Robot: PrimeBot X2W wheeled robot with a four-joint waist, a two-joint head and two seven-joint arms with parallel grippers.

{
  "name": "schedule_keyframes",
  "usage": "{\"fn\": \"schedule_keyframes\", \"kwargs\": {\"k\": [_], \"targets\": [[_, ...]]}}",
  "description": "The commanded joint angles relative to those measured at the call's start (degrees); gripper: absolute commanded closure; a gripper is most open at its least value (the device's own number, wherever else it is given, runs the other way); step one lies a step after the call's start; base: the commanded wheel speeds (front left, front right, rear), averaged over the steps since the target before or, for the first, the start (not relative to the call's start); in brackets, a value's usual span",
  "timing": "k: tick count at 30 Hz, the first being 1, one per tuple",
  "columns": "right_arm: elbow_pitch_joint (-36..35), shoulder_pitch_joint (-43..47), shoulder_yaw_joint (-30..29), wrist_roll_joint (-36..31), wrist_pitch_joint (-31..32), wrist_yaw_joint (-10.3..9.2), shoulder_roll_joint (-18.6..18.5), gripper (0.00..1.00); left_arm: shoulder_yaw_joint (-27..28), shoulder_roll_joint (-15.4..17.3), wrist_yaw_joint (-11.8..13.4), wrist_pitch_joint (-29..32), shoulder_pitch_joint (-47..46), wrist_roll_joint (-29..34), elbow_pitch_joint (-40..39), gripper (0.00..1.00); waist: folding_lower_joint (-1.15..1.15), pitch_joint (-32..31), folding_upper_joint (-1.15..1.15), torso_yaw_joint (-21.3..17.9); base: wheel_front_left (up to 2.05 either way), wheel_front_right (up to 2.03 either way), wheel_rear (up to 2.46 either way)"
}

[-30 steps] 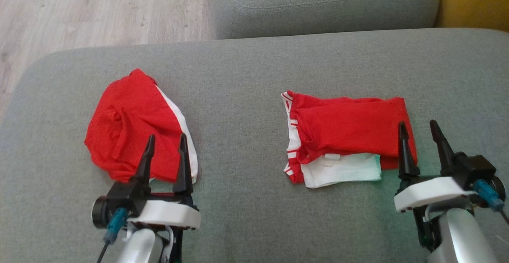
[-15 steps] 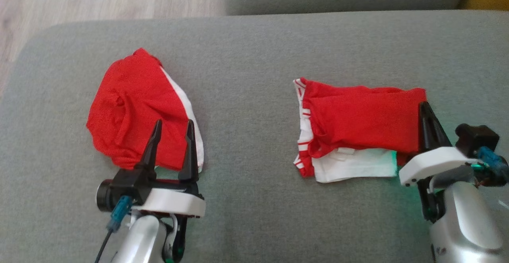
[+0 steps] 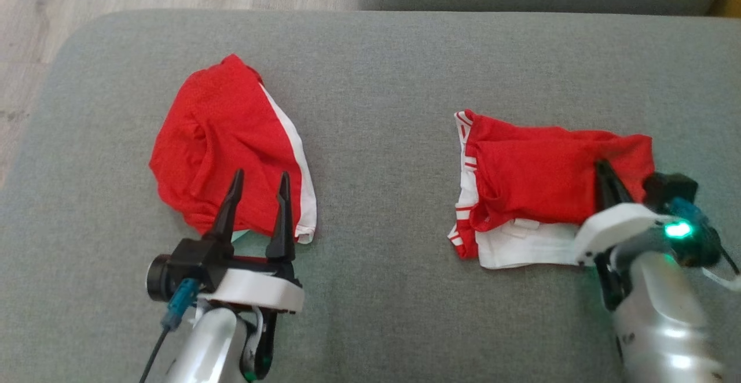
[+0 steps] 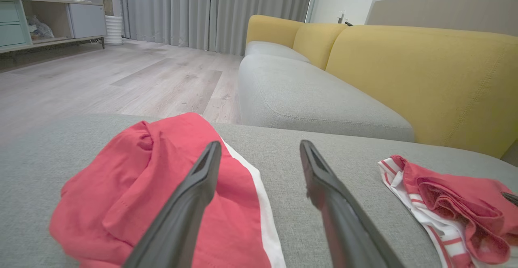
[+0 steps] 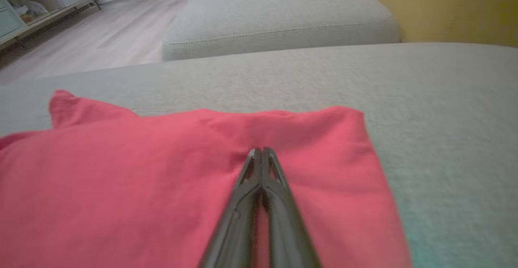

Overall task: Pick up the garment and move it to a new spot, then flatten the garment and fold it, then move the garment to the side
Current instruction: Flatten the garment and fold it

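Hiding a corner of the garment [image 3: 532, 180], the right gripper [image 5: 262, 151] rests shut on top of it.

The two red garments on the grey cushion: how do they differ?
The left garment lies in a crumpled heap; the right garment is a flatter oblong. The left garment shows one white stripe; the right garment shows a red-striped white band and a white layer underneath. The open left gripper leaves the left garment free; the right gripper is shut on top of the right garment. Both are red and white.
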Motion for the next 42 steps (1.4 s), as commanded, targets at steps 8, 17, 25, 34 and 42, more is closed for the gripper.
{"fn": "schedule_keyframes", "kwargs": {"k": [8,17,25,34,42], "targets": [[3.93,-5.71,13.32,5.75,-2.58,-0.04,-0.04,1.00,0.32,0.00,0.48,-0.54,-2.91,-0.55,-1.54,0.00,-0.01,-0.62,0.00,1.44,0.00,0.00,0.00],[4.63,-4.44,31.48,17.14,-0.30,-0.04,-0.04,1.00,0.03,0.00,0.63,-0.54,-2.72,-0.68,-1.39,0.00,-0.01,-0.87,0.00,2.17,0.00,0.00,0.00],[3.03,-2.49,39.42,22.99,0.69,-0.04,-0.04,1.00,0.84,0.00,0.93,-0.54,-1.74,-0.63,-1.23,0.00,-0.01,-2.81,0.00,0.43,0.00,0.00,0.00],[-5.23,-1.93,26.84,17.87,-3.18,-0.04,-0.04,1.00,1.84,0.00,1.16,-0.54,0.02,-0.69,-2.05,0.00,-0.01,-5.81,0.00,-3.00,0.00,0.00,0.00],[-23.66,10.23,11.48,10.27,-3.22,-0.04,-0.04,1.00,2.11,0.00,1.43,-0.55,1.76,-1.21,-2.77,0.00,-0.01,-7.20,0.00,-4.51,0.00,0.00,0.00]]}}
